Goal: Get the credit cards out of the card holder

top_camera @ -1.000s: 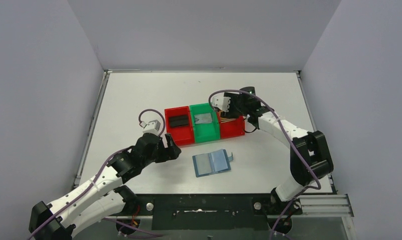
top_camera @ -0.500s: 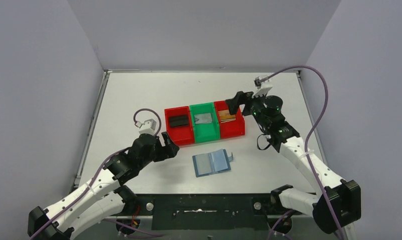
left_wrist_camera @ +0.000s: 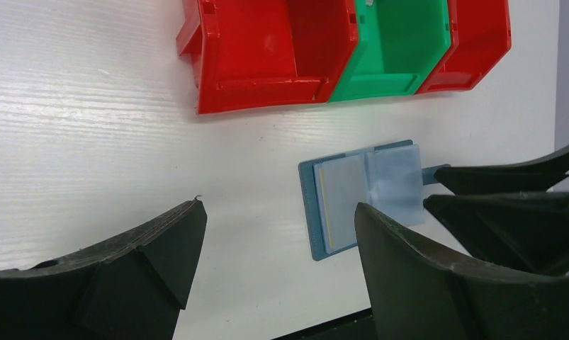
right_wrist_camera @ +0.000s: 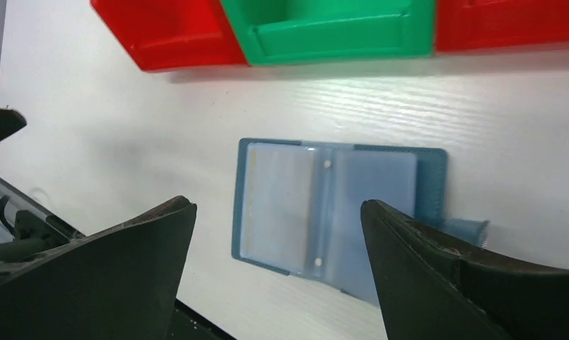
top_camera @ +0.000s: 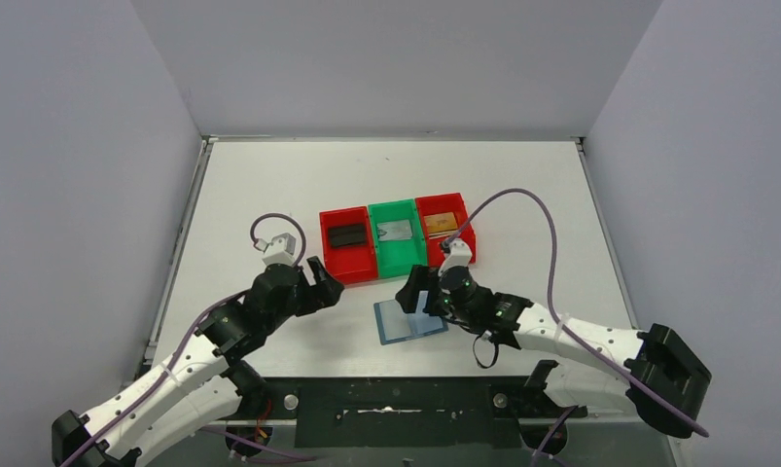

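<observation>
The teal-blue card holder [top_camera: 410,318] lies open and flat near the table's front edge, its pale pockets [right_wrist_camera: 288,202] facing up. Whether a card sits inside I cannot tell. My right gripper [top_camera: 423,297] hovers open just above it, fingers straddling its width [right_wrist_camera: 278,205], touching nothing. My left gripper [top_camera: 330,282] stands open and empty to the holder's left [left_wrist_camera: 278,212]. A black credit card [top_camera: 347,235] lies in the left red bin, a silver-grey one [top_camera: 396,231] in the green bin, a gold-brown one [top_camera: 441,222] in the right red bin.
Three bins stand in a row behind the card holder: red [top_camera: 334,261], green [top_camera: 402,259], red [top_camera: 461,247]. From the left wrist, their front walls [left_wrist_camera: 267,88] show and the right gripper's fingers [left_wrist_camera: 522,177] reach in from the right. The table's front edge is close.
My right arm swung from the right red bin down and forward to above the card holder, jaws opened wide. The gold-brown card now lies in that bin. The left arm drew back slightly.
</observation>
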`<state>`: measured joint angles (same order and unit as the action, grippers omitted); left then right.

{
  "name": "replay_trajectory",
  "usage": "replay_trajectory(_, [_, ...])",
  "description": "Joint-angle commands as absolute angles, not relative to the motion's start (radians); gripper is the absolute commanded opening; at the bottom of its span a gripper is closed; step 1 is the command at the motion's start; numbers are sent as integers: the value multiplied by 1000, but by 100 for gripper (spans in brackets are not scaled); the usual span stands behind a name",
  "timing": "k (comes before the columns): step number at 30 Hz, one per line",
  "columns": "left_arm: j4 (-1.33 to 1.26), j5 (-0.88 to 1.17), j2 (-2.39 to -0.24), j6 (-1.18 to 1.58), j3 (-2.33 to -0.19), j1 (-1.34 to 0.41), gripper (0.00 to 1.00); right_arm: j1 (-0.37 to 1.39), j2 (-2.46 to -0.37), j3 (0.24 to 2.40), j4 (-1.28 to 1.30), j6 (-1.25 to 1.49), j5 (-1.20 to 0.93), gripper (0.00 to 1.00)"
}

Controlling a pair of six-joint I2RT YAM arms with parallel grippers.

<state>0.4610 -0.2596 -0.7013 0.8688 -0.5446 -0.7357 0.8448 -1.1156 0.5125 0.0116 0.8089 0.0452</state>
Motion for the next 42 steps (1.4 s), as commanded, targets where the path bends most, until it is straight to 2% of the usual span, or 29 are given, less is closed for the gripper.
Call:
replay_trajectory(1, [453,-282,-685,888,-547,-728,77,998,-1148,604,92,894,392,88])
replay_trajectory(8, [444,-263,-695,896,-538,-728,77,1080,-1340,718,162,888,370,75])
replay_trajectory(13, [433,-251,-702,900,-536,-727,77,1096,-1463,803,231,890,367,70])
replay_trajectory(25, [436,-246,-713,890,-542,-727,77,1113,-1604,857,253,842,313,72])
replay_trajectory(28, [432,-244,-716,891,-537,-727,77,1113,-1627,857,264,848,315,70])
replay_trajectory(37, [401,-213,-732,890,-523,-727,77,1109,-1620,814,207,873,300,49])
replay_trajectory(42, [378,-183,-765,874,-528,-727,77,1073,-1559,746,77,868,205,47])
